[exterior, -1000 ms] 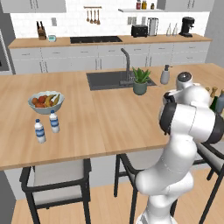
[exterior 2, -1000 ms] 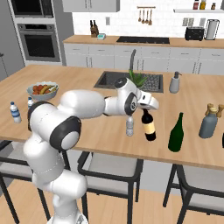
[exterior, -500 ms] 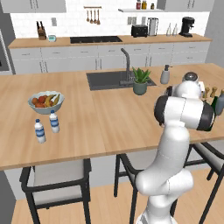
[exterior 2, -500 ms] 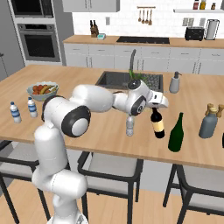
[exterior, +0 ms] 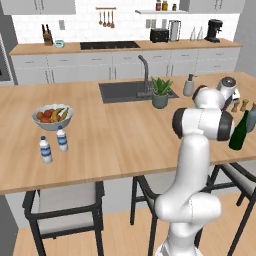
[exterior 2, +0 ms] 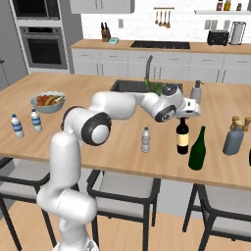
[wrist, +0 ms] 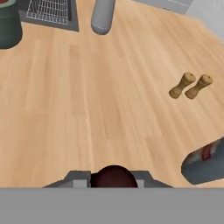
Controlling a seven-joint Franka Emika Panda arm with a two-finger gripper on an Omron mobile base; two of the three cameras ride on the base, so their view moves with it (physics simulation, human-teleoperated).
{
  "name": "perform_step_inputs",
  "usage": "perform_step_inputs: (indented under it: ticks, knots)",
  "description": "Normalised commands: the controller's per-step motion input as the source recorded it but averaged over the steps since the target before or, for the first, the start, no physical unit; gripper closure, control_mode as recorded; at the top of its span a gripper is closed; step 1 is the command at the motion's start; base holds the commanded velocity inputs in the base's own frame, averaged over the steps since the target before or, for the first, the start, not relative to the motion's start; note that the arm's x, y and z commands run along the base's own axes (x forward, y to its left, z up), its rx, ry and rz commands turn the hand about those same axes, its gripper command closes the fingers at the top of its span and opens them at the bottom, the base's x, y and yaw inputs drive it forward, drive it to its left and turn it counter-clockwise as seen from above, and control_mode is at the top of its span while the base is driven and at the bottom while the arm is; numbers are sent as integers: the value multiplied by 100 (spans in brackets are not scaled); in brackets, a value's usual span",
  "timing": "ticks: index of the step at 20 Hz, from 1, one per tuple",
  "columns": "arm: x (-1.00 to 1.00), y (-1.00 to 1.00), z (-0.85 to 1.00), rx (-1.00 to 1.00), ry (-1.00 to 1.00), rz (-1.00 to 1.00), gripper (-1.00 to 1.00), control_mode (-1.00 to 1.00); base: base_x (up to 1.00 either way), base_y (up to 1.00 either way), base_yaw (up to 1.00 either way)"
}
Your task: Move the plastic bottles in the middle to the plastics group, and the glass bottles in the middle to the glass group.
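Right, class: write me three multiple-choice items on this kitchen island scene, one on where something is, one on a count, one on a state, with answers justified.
1. Where does the round grey bowl of fruit stand?
A. next to the two small blue-labelled clear water bottles
B. inside the sink
C. beside the two small brown wooden shakers

2. How many tall wine bottles stand side by side at the counter's front edge in the right base view?
A. one
B. two
C. four

3. What is the tool doing?
A. hanging open over the sink
B. closed on the neck of the near-black wine bottle with the tan label
C. gripping the small plain clear plastic bottle

Answers:
1 A: the bowl sits just behind the water bottles.
2 B: the labelled bottle and the plain dark green wine bottle.
3 B: the bottle's dark red top sits between the fingers in the hand view.
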Motion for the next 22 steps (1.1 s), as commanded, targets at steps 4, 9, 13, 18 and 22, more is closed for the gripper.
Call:
perform_step_inputs:
  ticks: [4, 9, 13, 18, 22]
  knots:
    - [7, -39, -16, 8, 2, 19, 100, -100, 0, 0, 0]
    - [-31, -5, -28, 4, 0, 14, 100, -100, 0, 0, 0]
    - [-25, 0, -24, 1, 0, 9, 100, -100, 0, 0, 0]
    - [-11, 10, -25, 0, 0, 4, 100, -100, 0, 0, 0]
    - [0, 4, -23, 0, 1, 2, 100, -100, 0, 0, 0]
